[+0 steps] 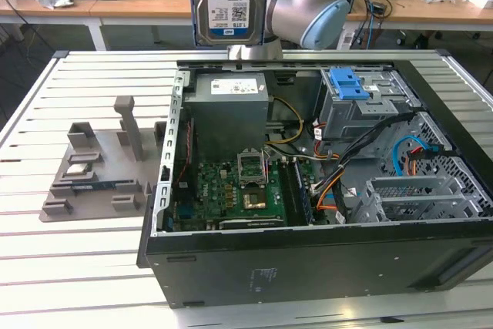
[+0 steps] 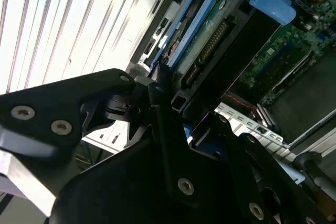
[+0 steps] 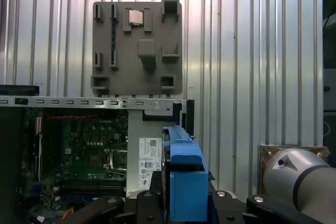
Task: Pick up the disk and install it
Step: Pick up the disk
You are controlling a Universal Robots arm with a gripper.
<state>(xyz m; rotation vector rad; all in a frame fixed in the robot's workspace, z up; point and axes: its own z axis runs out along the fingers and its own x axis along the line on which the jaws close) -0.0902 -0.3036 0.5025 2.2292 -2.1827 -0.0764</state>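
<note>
The disk (image 1: 229, 1), a silver hard drive with a blue-and-white label in a blue carrier, hangs upright at the back of the open computer case (image 1: 308, 267), above the power supply. In the first wrist view its blue carrier edge (image 3: 185, 179) sits between the black fingers of my gripper (image 3: 185, 203), which is shut on it. The second wrist view shows the disk (image 2: 210, 35) end-on, with its connector edge and green board, clamped at the gripper (image 2: 170, 103). The arm's grey and blue joint (image 1: 308, 9) is right behind the disk.
Inside the case are the grey power supply (image 1: 229, 113), the motherboard (image 1: 231, 190), loose cables, and a metal drive cage with a blue clip (image 1: 348, 82). A grey parts fixture (image 1: 96, 167) lies on the slatted table at the exterior view's left.
</note>
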